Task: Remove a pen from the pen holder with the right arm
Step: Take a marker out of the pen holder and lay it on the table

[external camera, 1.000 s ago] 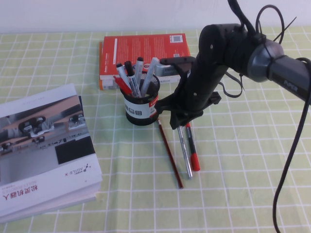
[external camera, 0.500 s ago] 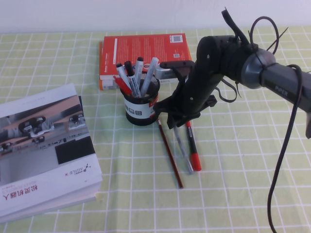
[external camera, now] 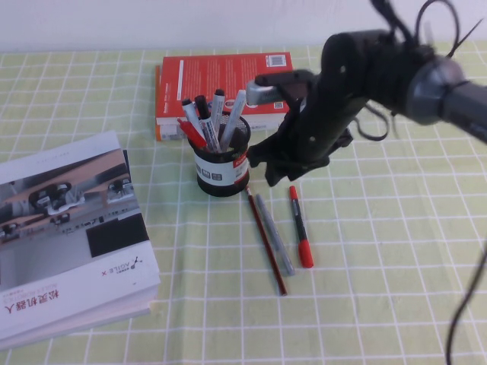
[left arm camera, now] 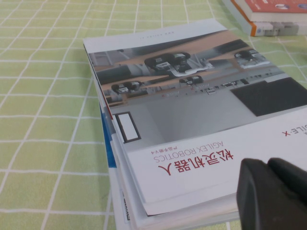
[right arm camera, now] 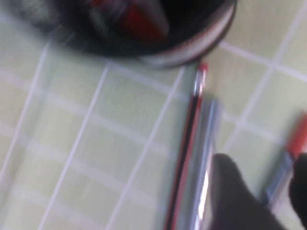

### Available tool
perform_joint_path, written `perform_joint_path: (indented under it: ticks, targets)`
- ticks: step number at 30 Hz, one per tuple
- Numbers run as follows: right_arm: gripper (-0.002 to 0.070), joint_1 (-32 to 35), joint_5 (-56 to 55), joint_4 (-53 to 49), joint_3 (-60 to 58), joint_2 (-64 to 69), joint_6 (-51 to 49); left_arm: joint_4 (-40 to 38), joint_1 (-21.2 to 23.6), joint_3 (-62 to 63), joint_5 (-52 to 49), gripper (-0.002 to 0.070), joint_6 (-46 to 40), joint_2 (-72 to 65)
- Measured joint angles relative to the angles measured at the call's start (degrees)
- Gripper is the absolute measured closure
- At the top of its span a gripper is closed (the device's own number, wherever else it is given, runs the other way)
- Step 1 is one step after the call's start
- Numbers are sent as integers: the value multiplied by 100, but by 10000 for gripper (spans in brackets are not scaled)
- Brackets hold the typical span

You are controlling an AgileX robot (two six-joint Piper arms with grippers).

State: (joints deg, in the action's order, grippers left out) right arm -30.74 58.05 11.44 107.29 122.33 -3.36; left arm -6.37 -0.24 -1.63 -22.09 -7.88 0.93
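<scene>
Green-checked cloth is covering the counter (external camera: 380, 289), w/ a plain white wall running behind it. Near the middle a black mesh pen holder (external camera: 222, 171) is standing upright, several markers (external camera: 215, 114) sticking up out of it, caps black & grey. Just behind the holder a red book (external camera: 221, 76) is lying flat; well off to the robot's left a stack of white booklets (external camera: 68, 228) is sitting. Three things are lying on the cloth just front-right of the holder, approx. parallel: a thin red-black pencil (external camera: 266, 242) w/ its top end nearly touching the holder's base, a silver pen (external camera: 274, 236) right beside it, and a red marker (external camera: 300, 228) a little apart on the far side. Over the upper ends of those three the right hand (external camera: 278, 169) is hovering low, next to the holder, its fingers (right arm camera: 235, 196) standing apart and gripping nothing; its wrist view is showing the silver pen & the marker lying on the cloth beneath. Over a corner of the booklets the left hand (left arm camera: 271, 189) is hanging, fingertips pressed together w/ nothing betw. them.
</scene>
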Motion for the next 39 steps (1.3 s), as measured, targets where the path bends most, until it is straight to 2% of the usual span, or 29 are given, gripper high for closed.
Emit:
perform_joint_path:
  ticks: [2,6,9,19,24,33,39]
  targets:
    - [485,-52,-78,-136,-422,-545,0,0,0,0,0,680,0,0]
    - [631,-135,-543,-286,-1632,-1848,0,0,0,0,0,680,0,0]
    - [671,-135,-777,-381,-2524,-2836,0,0,0,0,0,680,0,0]
    - [687,-135,-844,-501,-4455,-5523,0,0,0,0,0,680,0,0]
    - [688,-135,-245,-479,-4816,-6433,0,0,0,0,0,680,0,0]
    - [688,-135,924,-471,-4828,-6986,0,0,0,0,0,680,0,0]
    - [688,-110,449,-905,-5268,-7146,0,0,0,0,0,680,0,0]
